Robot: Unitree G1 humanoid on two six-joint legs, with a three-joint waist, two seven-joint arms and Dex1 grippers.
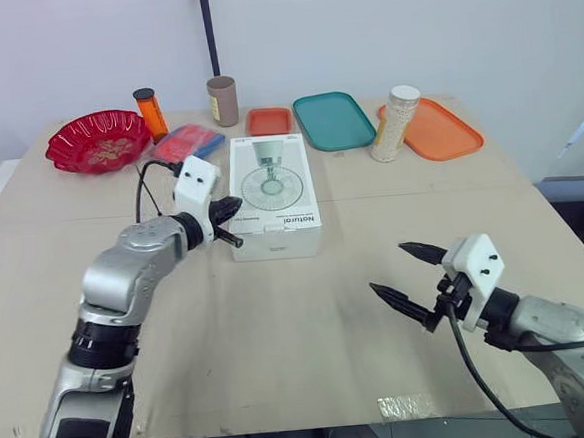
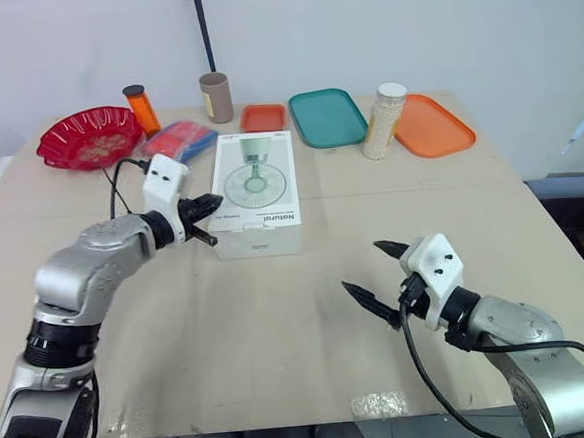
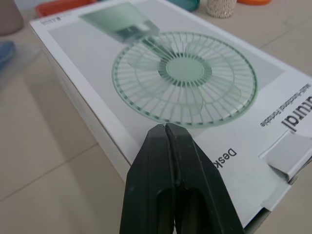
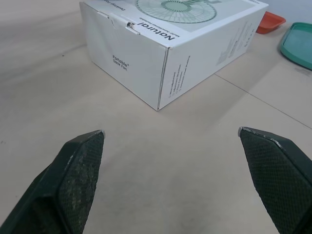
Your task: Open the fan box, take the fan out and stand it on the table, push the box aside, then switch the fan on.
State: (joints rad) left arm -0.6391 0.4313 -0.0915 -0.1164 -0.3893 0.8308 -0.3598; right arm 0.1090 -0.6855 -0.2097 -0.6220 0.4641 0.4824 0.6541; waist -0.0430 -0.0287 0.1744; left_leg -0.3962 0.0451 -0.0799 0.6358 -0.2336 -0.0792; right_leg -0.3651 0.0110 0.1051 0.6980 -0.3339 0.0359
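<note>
Black right jaws hang nearest, spread wide and holding nothing, above the bare beige surface (image 1: 281, 350) at the front right, well apart from the task's thing; further in on the left, the left jaws are pressed fully together, also holding nothing, their tips at the left edge of the fan box (image 1: 274, 205), touching it or just beside it, I cannot tell which.

White and closed, the fan box lies flat mid-surface with its tuck flap on the near end; 1 corner of that flap looks slightly lifted.

Likely risks: closed tips pushing at a light carton may slide it rather than pry the flap, and the right jaws are too far off to brace it; a skid could carry it toward the things behind.

Readable print: "Natural" on the lid beside a green fan drawing; "Portable Desk Fan" on the near end; the side text is too small.

Furthest back stand a red bowl (image 1: 98, 140), an orange bottle (image 1: 150, 113), a red-and-blue packet (image 1: 186, 143), a brown canister (image 1: 223, 101), a small orange tray (image 1: 269, 120), a teal tray (image 1: 333, 119), a jar of white grains (image 1: 396, 123) and a large orange tray (image 1: 441, 128).
</note>
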